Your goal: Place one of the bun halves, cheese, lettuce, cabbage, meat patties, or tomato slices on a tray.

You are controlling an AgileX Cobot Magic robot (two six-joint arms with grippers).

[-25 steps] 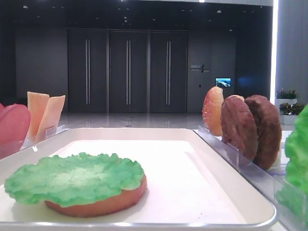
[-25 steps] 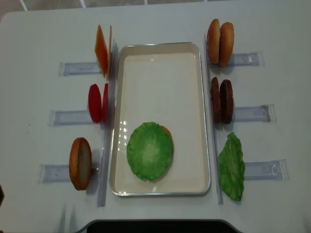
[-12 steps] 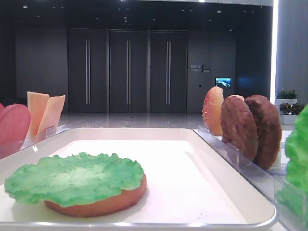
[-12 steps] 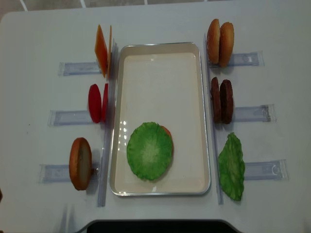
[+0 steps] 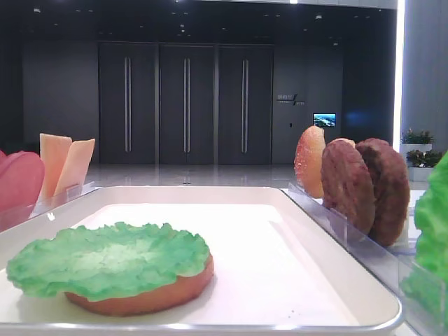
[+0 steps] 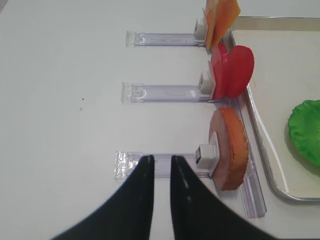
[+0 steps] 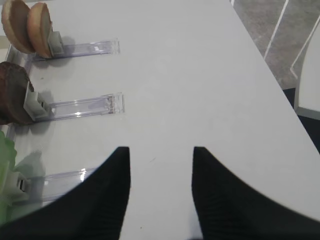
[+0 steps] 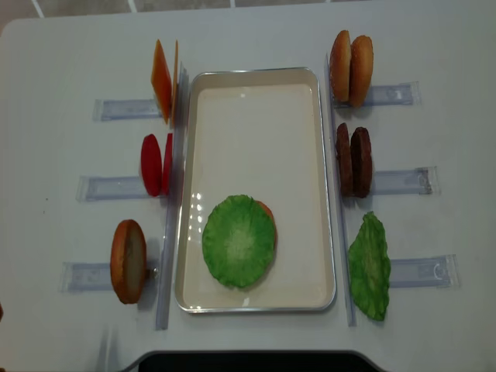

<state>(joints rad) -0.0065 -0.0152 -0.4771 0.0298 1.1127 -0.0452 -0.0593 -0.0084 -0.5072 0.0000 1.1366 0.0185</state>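
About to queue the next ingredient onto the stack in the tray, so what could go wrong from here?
1. The lettuce overhangs the bun half under it and hides most of it, so a patty or slice set off-centre may tip or slide off.
2. The meat patties stand on edge, pressed together in their clear holder; a pick may drag both.
3. The left end effector is partly open close to the standing bun half; a careless move could topple it.

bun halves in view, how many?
4. Two upright in the holder right of the tray's far end, one upright in the holder left of its near end, one lying in the tray under the lettuce, mostly hidden.
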